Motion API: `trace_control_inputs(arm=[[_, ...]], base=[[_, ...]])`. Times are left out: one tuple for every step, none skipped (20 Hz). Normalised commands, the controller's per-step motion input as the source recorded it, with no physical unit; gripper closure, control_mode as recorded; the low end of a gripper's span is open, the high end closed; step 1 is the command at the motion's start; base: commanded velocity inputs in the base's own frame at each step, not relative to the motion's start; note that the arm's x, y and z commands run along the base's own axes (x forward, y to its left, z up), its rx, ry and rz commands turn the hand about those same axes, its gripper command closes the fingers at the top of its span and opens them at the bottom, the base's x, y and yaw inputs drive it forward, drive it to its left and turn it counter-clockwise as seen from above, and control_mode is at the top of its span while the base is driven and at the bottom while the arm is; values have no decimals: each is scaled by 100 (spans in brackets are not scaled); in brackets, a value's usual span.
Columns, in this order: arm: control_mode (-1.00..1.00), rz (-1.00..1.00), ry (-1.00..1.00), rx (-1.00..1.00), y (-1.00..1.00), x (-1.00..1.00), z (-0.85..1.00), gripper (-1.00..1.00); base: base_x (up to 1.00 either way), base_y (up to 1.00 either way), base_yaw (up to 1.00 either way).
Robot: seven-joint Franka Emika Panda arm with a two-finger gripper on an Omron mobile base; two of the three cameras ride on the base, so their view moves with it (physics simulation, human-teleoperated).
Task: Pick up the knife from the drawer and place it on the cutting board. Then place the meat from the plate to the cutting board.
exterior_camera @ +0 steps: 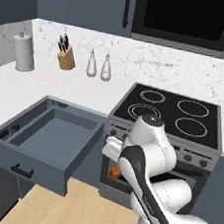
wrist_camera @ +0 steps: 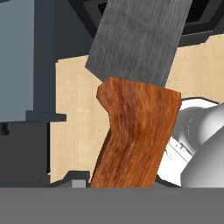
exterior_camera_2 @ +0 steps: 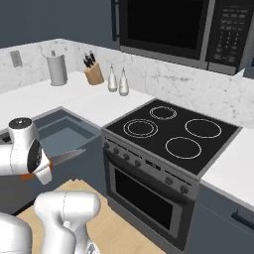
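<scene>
The gripper point(wrist_camera: 124, 186) grasps the knife point(wrist_camera: 135, 87) by its orange handle. In the hand view the handle rises from between the fingertips and the grey blade extends away from the hand. This grip keeps the fingers clear of the cutting edge and leaves the blade free for laying flat.

The drawer point(exterior_camera: 46, 138) serves as the landmark. It stands pulled fully out from under the white bench point(exterior_camera: 42, 88), and its visible interior is bare. The knife is out of the drawer and hangs in the air just beside the drawer's right wall, in front of the oven door of the stove point(exterior_camera: 171, 114). In the right base view the blade point(exterior_camera_2: 67, 157) projects roughly level from the hand, pointing toward the stove.

The open drawer front overhangs a pale wooden surface point(exterior_camera: 79, 209) below it, which is probably the floor. The cutting board, the plate and the meat cannot be located from these views.

Judgement: the pick-up step appears complete and the carry to the cutting board is in hand. The level blade and the height above the drawer rim suit a sideways carry without striking the drawer wall or the oven door. The meat transfer is not yet begun.
</scene>
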Motion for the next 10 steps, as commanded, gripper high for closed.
trace_control_inputs(arm=[[100,0,0,0,0,0,0,100],[100,0,0,0,0,0,0,100],[100,0,0,0,0,0,0,100],[100,0,0,0,0,0,0,100],[100,0,0,0,0,0,0,100],[100,0,0,0,0,0,0,100],[100,0,0,0,0,0,0,100],[100,0,0,0,0,0,0,100],[100,0,0,0,0,0,0,100],[100,0,0,0,0,0,0,100]], base=[[-72,0,0],[-69,0,-1],[-66,0,-1],[-66,0,-3],[-63,0,-3],[-55,0,0],[-40,16,0],[-24,32,5],[-14,42,22],[-14,49,34]])
